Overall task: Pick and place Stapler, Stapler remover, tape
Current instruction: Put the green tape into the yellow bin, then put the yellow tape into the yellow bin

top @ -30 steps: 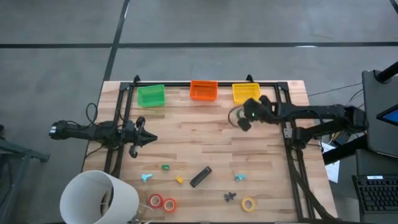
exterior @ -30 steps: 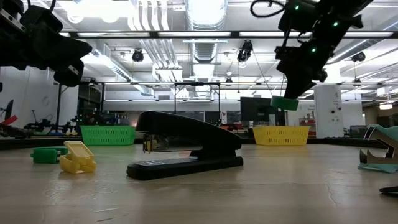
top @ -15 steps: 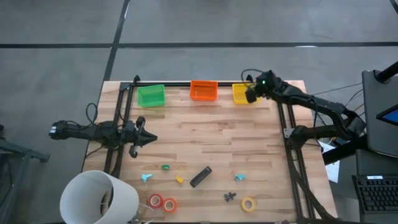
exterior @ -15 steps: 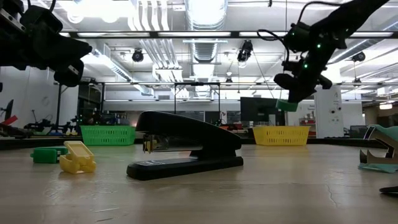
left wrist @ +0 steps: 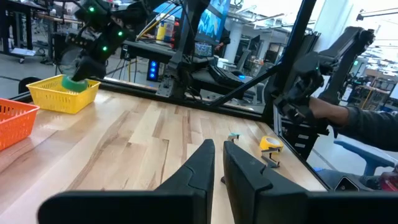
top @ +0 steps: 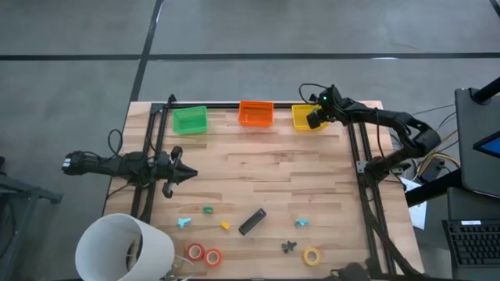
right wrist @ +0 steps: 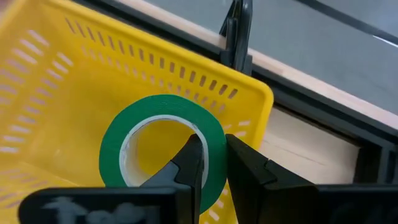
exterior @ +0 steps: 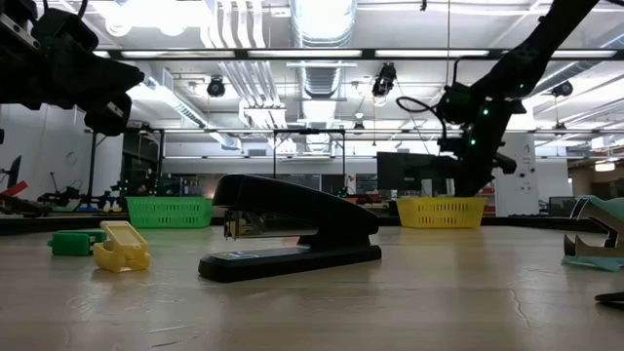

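A green tape roll (right wrist: 158,106) hangs inside the yellow basket (top: 301,117) at the table's far right, with my right gripper (top: 315,119) shut on it. The black stapler (top: 251,222) lies on its base near the front middle. The dark claw-shaped staple remover (top: 290,247) and a yellow tape roll (top: 312,255) lie at the front right. Two red-orange tape rolls (top: 203,254) lie at the front left. My left gripper (top: 191,173) waits shut at the table's left, pointing level. My right gripper pinches the green roll's wall (right wrist: 208,127), one finger (right wrist: 189,158) inside the ring's opening and the other (right wrist: 245,162) outside. The fingers slant down from above. The ring hangs over the basket's floor (right wrist: 56,106); whether it touches the basket I cannot tell.
A green basket (top: 189,119) and an orange basket (top: 255,114) stand along the far edge beside the yellow one. Small green (top: 208,209), yellow (top: 225,225) and teal (top: 183,222) pieces lie near the stapler. A white cylinder (top: 125,248) stands at the front left corner.
My right gripper has carried the green tape roll from above the bare wood toward the table's far edge, over the yellow basket, and has sunk down into it while rolling somewhat. It stays shut on the roll.
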`<state>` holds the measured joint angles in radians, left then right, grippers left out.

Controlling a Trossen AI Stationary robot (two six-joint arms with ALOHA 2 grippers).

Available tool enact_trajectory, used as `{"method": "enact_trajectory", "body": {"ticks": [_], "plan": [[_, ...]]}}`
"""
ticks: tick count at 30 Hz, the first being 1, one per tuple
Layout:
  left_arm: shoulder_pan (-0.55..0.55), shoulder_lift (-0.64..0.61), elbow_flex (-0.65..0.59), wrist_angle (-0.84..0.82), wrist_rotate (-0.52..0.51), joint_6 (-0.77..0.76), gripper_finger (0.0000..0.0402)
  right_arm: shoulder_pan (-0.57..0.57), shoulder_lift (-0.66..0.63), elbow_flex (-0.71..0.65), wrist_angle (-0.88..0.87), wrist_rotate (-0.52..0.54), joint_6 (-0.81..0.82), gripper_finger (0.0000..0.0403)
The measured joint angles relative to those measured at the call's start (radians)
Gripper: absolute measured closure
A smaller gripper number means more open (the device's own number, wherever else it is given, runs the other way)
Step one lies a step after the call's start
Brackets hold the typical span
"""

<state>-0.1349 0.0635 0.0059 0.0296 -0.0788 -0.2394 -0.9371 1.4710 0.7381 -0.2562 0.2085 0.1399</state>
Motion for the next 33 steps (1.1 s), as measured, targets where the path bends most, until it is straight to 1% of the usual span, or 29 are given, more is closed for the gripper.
{"method": "enact_trajectory", "body": {"ticks": [10, 21, 24, 33], "plan": [[0.0, 0.0, 0.0, 0.0, 0.0, 0.0, 0.0364, 0.0, 0.064, 0.017, -0.001, 0.0, -0.041, 0.0349], [0.0, 0.0, 0.0, 0.0, 0.0, 0.0, 0.0364, 0.0, 0.041, 0.021, -0.014, 0.001, -0.047, 0.0345], [0.0, 0.0, 0.0, 0.0, 0.0, 0.0, 0.0364, 0.001, 0.041, 0.032, -0.039, 0.026, -0.042, 0.0328], [0.0, 0.0, 0.0, 0.0, 0.0, 0.0, 0.0364, 0.002, 0.04, 0.084, -0.101, 0.037, -0.043, 0.0258]]}}
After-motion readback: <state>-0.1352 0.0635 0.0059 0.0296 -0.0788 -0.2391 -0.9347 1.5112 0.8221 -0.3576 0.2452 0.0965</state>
